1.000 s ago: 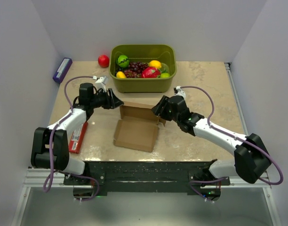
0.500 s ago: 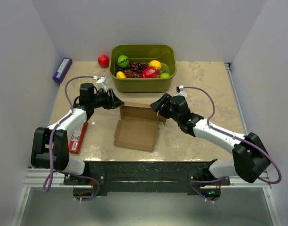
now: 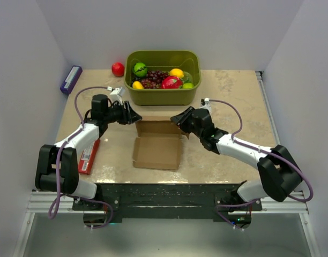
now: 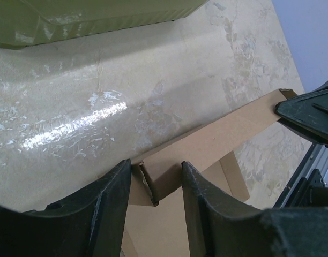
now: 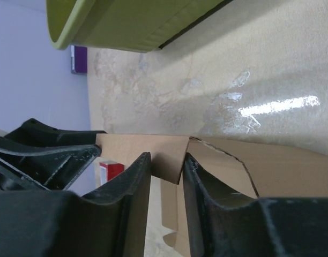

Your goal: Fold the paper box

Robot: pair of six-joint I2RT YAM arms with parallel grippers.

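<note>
- Two reaches in from the near edge of the table (image 3: 233, 91): left arm (image 3: 81, 136) and right arm (image 3: 239, 150), one toward each far corner of the paper box (image 3: 157, 152).
- Rests mid-table between them as plain brown cardboard, with a flat panel toward the bases and a shallow tray with a raised wall on the far side.
- Beside the left arm, well apart from the box: a slim red pack (image 3: 89, 155), flat on the table.
- At the far left corner, the left gripper (image 3: 133, 116): fingers (image 4: 107, 203) a narrow gap apart, the folded cardboard corner standing in that gap and touching one of them. Cannot tell whether pinched or merely straddled.
- At the far right corner, the right gripper (image 3: 177, 119): fingers (image 5: 121, 203) closer together, a cardboard tab showing in the slit between them. Cannot tell whether clamped there.
- Both grippers level with the raised wall, facing each other along it.
- Just beyond that wall, near the box: an olive-green tub (image 3: 163, 98) holding fruit (image 3: 158, 79).
- Farther left, by the tub's corner: a red ball (image 3: 118, 69).
- At the far left edge, against the side wall: a purple box (image 3: 71, 79).
</note>
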